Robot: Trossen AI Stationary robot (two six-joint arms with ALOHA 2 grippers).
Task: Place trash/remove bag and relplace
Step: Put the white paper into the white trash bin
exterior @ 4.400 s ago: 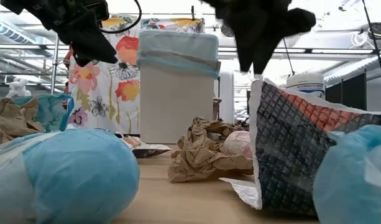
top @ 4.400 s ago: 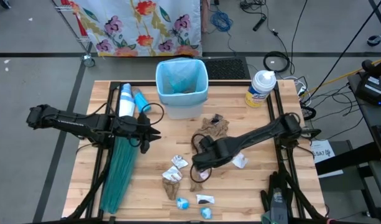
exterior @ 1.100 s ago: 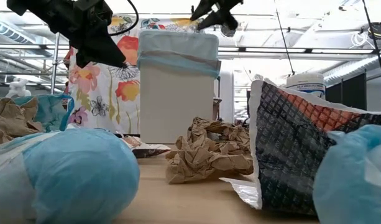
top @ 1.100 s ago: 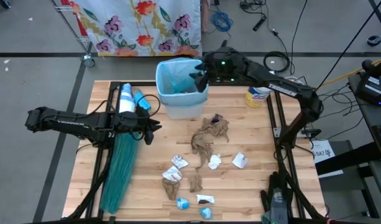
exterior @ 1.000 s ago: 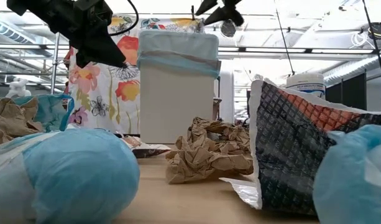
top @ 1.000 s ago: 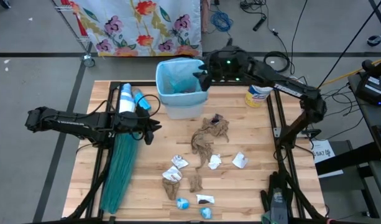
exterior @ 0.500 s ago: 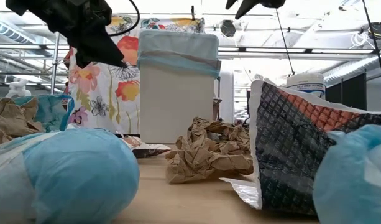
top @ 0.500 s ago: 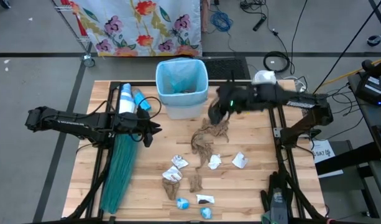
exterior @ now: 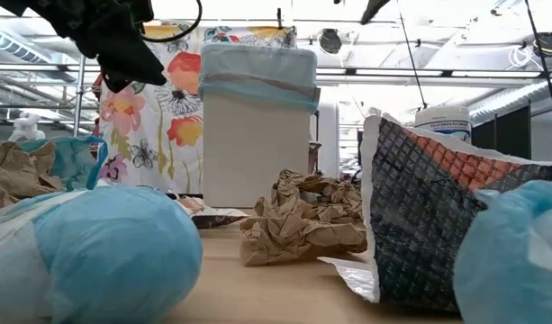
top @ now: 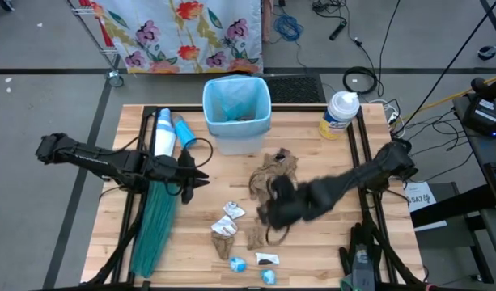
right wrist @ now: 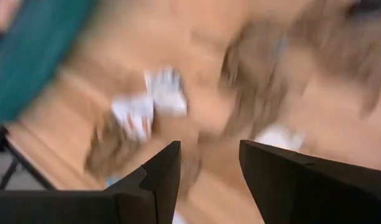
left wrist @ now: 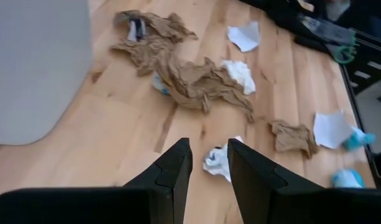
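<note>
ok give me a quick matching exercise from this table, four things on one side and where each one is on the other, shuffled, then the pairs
Things:
1. bin
2. teal-green bag
3. wipes tub
4. right gripper

Places:
A. far right corner of the table
B. over the scattered scraps in the middle of the table
C. far edge, centre, lined with a pale-blue bag
D. lying lengthwise along the left side

Pairs: 1-C, 2-D, 3-A, 4-B
</note>
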